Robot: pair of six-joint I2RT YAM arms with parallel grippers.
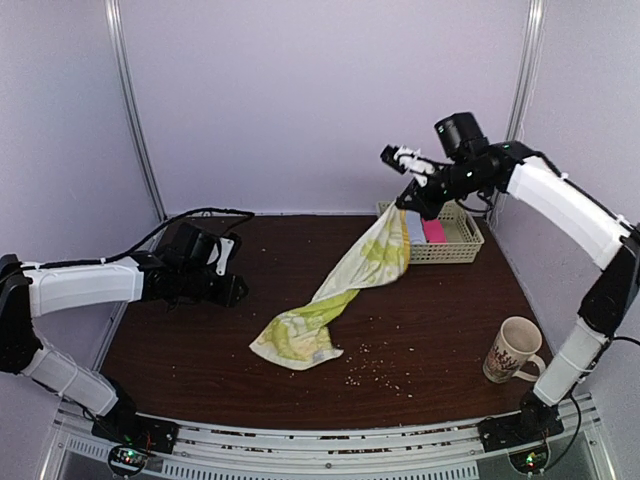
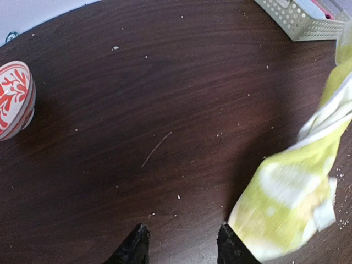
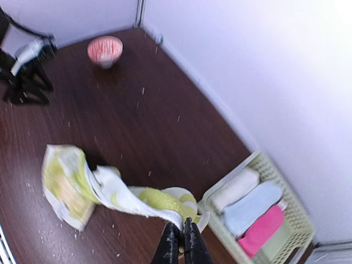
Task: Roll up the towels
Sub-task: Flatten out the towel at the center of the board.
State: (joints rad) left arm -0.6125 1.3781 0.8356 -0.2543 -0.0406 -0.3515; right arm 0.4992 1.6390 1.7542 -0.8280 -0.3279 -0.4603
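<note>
As though to spread it flat for rolling, the right claw (image 3: 180, 226), pinched shut, holds one end of the yellow-green patterned cloth towel (image 1: 372, 262) up near the cream plastic basket (image 1: 465, 247); the rest trails onto the dark bench (image 1: 200, 330). The left claw (image 2: 181, 245) hovers half-open, empty.

Overhead view taking in whole table (image 1: 200, 330), left wrist looking close, right wrist from high, all sharing yellow-green towel (image 1: 300, 335).

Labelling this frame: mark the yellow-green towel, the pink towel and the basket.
yellow-green towel (image 1: 295, 340), top external view, its crumpled lower end.
pink towel (image 3: 263, 230), right wrist view, its middle.
basket (image 1: 455, 250), top external view, its near wall.
</note>
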